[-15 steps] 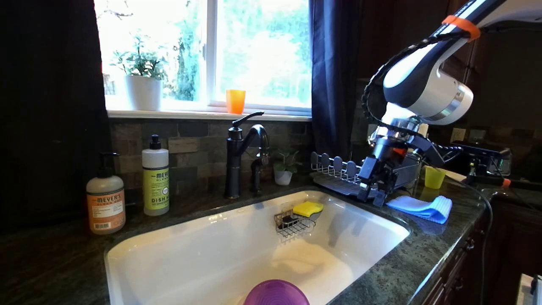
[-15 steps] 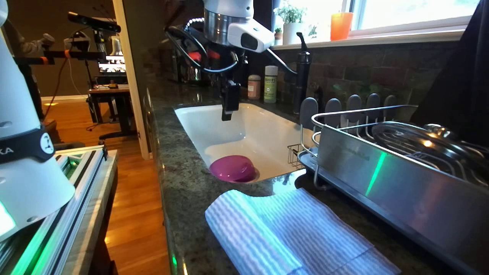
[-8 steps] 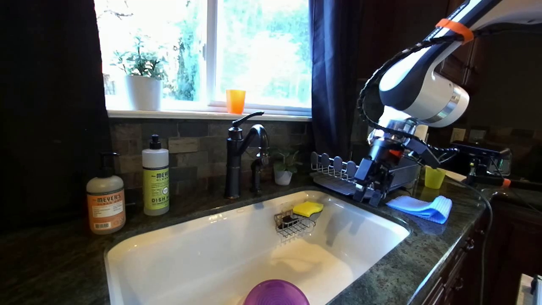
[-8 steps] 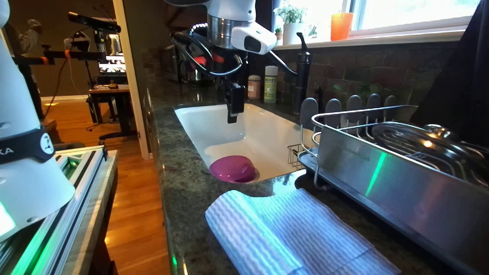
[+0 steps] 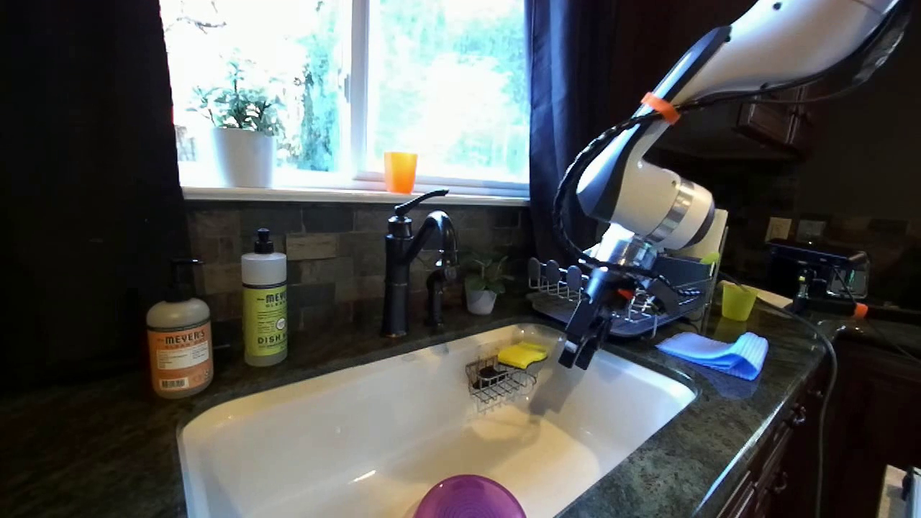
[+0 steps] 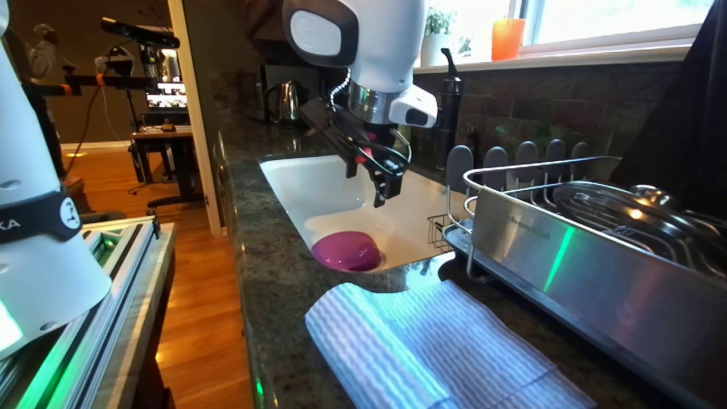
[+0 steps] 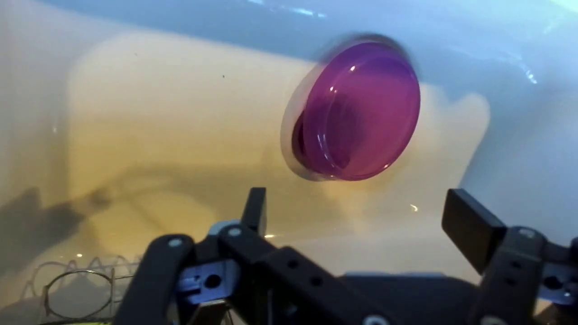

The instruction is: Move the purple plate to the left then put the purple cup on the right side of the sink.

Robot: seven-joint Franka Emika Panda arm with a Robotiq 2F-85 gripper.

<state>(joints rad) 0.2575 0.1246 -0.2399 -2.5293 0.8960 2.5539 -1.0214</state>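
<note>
dark stone counter [image 5: 647,460] runs around a white sink [image 5: 324,424], with a bright window [image 5: 446,86] behind and dark curtains [image 5: 566,122] at its sides. an orange cup [image 5: 400,173] stands on the sill [image 5: 302,193]; a striped towel [image 6: 426,341] and a metal rack [image 6: 596,295] rest on the counter. the plate [image 7: 370,113] lies in the sink — round, glossy, violet turning pinker toward one side, with small white glints near its rim. a darker purple patch [image 7: 298,142] shows past one edge — i cannot tell what it is. the gripper [image 7: 354,203] hangs over the sink, its fingers spread wide, well apart from the plate.
</note>
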